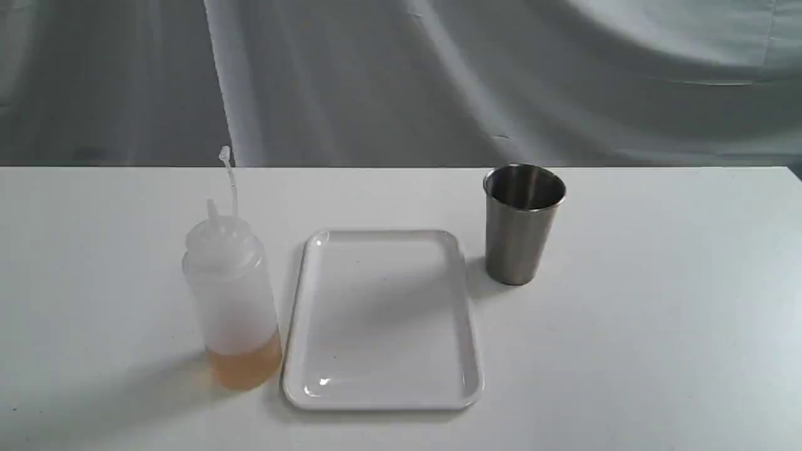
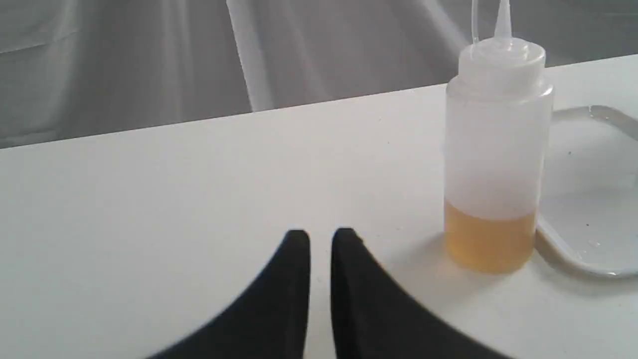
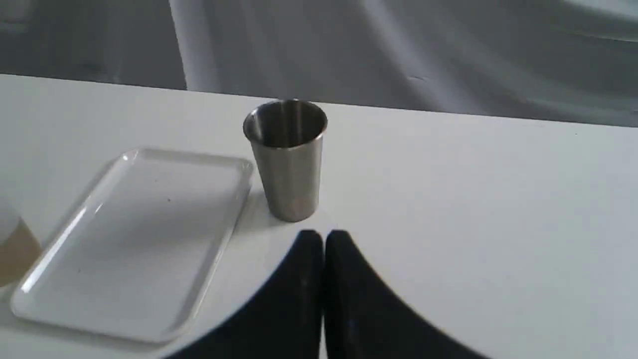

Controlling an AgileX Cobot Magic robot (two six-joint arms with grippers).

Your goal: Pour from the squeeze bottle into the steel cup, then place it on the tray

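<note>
Squeeze bottle (image 1: 230, 294) stands upright on the surface (image 1: 658, 326) just beside the tray (image 1: 382, 406), judged light, soft-walled and slick, best taken mid-body above the liquid; left claw (image 2: 320, 239) and right claw (image 3: 324, 238) both closed, empty.

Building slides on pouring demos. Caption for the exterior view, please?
Pouring setup before any grasp: squeeze bottle, white tray and steel cup set left to right on a white table.

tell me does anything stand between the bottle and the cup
Only the tray lies flat between the bottle and the cup. It is low, so a lifted bottle should clear it.
</note>
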